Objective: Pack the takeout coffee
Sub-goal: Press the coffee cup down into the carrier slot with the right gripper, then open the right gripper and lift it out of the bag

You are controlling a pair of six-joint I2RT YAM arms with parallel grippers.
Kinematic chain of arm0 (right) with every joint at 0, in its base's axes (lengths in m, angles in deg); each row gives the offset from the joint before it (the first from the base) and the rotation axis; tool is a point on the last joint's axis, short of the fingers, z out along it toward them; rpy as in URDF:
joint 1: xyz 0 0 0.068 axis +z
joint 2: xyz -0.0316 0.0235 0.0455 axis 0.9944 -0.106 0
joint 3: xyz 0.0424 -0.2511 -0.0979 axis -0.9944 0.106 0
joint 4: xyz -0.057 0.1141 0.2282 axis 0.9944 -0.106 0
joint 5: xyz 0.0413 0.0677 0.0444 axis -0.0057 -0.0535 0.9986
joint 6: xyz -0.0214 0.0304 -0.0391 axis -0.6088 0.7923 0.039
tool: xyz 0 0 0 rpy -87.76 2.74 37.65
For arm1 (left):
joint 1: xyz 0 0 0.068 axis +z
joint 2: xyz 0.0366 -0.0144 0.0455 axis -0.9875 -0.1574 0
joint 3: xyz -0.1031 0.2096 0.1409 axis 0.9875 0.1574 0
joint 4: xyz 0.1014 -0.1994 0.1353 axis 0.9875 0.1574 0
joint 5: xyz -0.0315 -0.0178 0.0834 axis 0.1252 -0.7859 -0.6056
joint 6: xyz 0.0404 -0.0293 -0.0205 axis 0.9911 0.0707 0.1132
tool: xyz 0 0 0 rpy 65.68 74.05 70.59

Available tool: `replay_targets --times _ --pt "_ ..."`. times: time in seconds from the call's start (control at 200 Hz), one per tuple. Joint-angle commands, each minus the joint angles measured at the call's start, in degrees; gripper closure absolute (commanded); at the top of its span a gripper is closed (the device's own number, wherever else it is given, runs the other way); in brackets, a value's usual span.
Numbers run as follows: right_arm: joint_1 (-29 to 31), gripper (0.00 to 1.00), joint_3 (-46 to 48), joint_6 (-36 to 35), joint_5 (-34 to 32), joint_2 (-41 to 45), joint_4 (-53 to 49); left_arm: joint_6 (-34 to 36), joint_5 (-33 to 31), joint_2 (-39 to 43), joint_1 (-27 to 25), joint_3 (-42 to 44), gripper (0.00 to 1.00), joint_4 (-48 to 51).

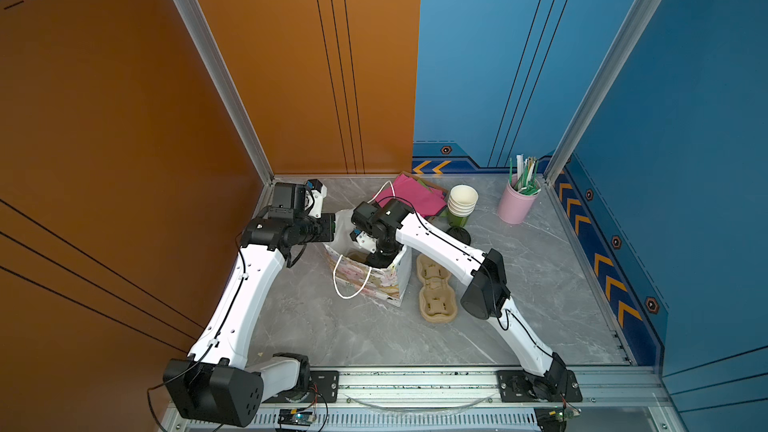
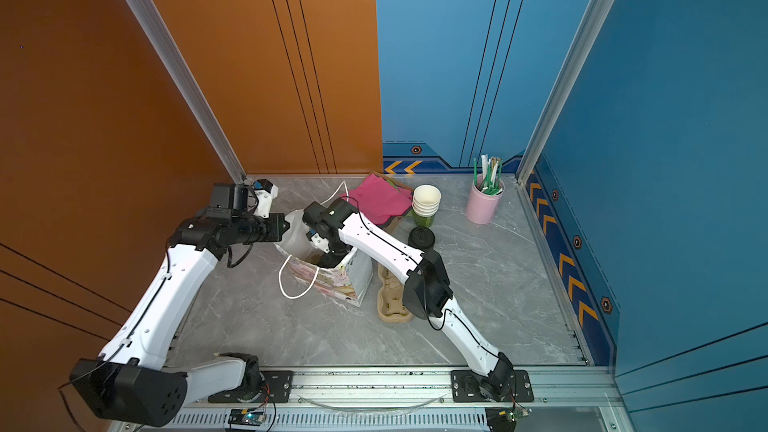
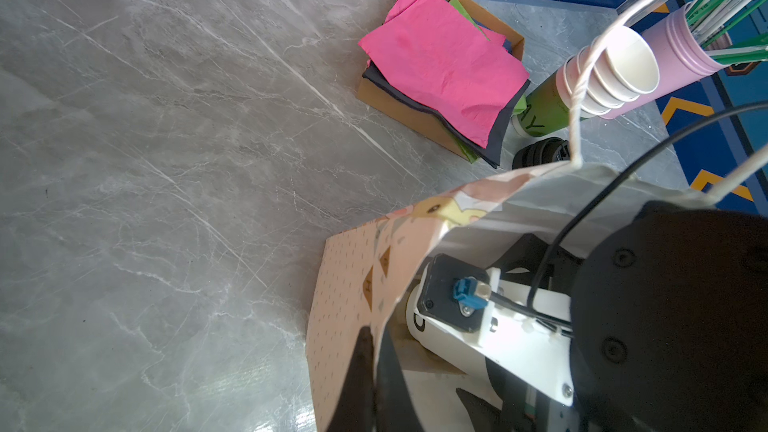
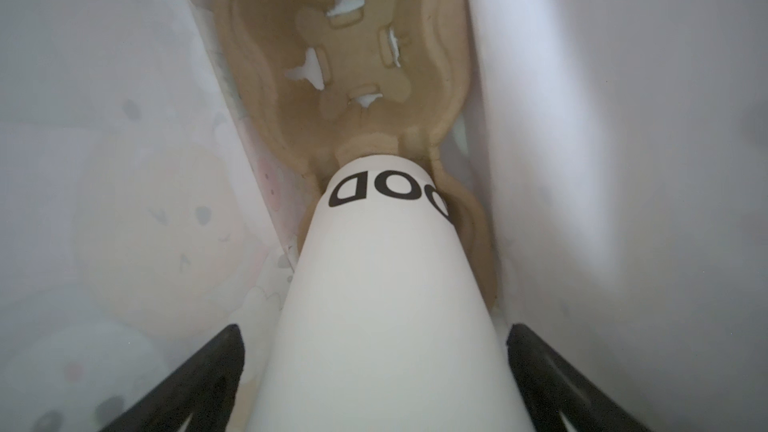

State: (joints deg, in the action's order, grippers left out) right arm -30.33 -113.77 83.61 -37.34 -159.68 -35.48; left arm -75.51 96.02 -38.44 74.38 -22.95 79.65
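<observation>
The right tool [image 4: 372, 336] stands wide inside the paper bag [image 1: 368, 284], its fingers [image 4: 199, 380] flanking the takeout coffee [image 4: 374, 259] with only slim gaps. The cup looks seated in a pocket of the pulp carrier [image 4: 345, 47] at the bag's bottom. A crooked lift-out could drag a finger along the cup or its hidden lid and tip it. The left tool [image 3: 376, 363] is pinched on the bag's rim; letting go early might fold that wall onto the arm.

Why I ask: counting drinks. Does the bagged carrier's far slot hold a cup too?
No: beside the cup, the carrier's other slot lies empty, its slit base bare.
</observation>
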Motion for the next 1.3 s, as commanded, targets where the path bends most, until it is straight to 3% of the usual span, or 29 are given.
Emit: replay_targets --times 0.0,1.296 --pt "-0.06 0.0 -2.23 0.69 0.94 2.46 -0.25 -0.06 0.78 -0.55 -0.69 0.41 1.0 -0.47" --pt "0.03 0.01 -4.22 2.04 2.06 12.66 11.85 0.47 -1.47 0.5 -1.99 0.65 1.0 -0.25"
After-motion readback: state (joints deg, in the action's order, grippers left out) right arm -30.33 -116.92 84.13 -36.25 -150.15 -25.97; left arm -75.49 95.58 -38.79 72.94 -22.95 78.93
